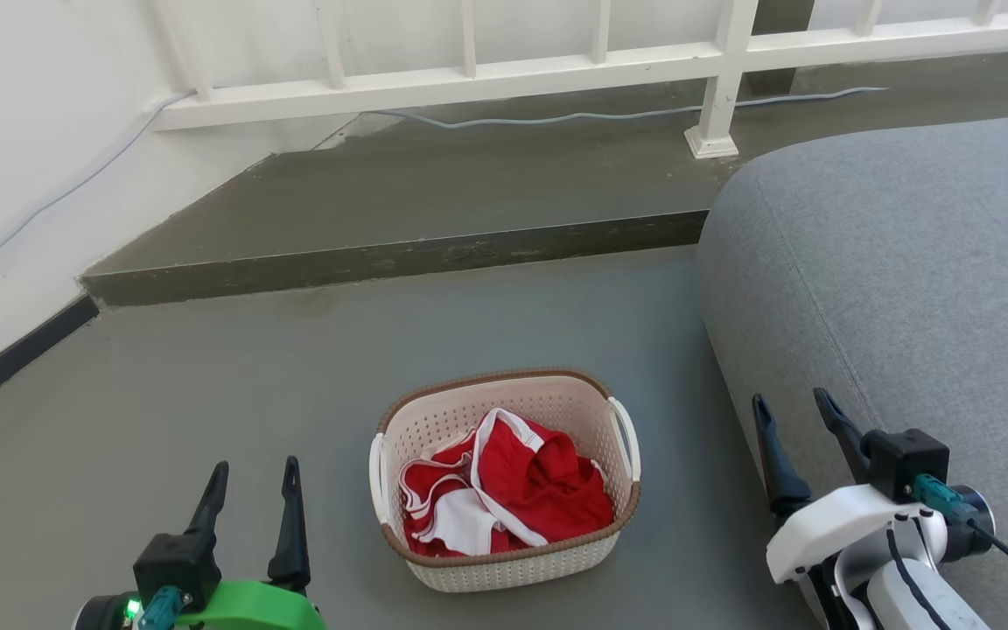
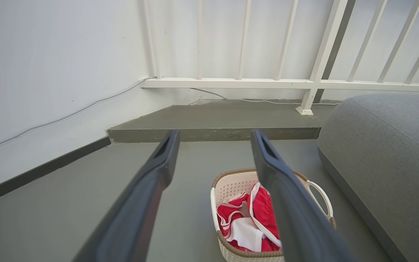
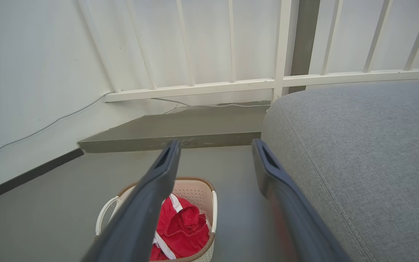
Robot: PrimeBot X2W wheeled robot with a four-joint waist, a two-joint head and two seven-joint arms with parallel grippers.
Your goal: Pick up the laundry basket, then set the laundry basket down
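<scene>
The laundry basket is a small cream perforated tub with a brown rim and two white side handles, standing on the grey floor with red-and-white clothes inside. It also appears low in the left wrist view and low in the right wrist view. My left gripper hovers open to the basket's left, clear of it. My right gripper stands open to the basket's right, in front of the sofa. Nothing is between either pair of fingers.
A grey sofa fills the right side, close to the basket. A raised concrete step runs behind, with a white railing and a cable on it. A white wall with a dark skirting bounds the left.
</scene>
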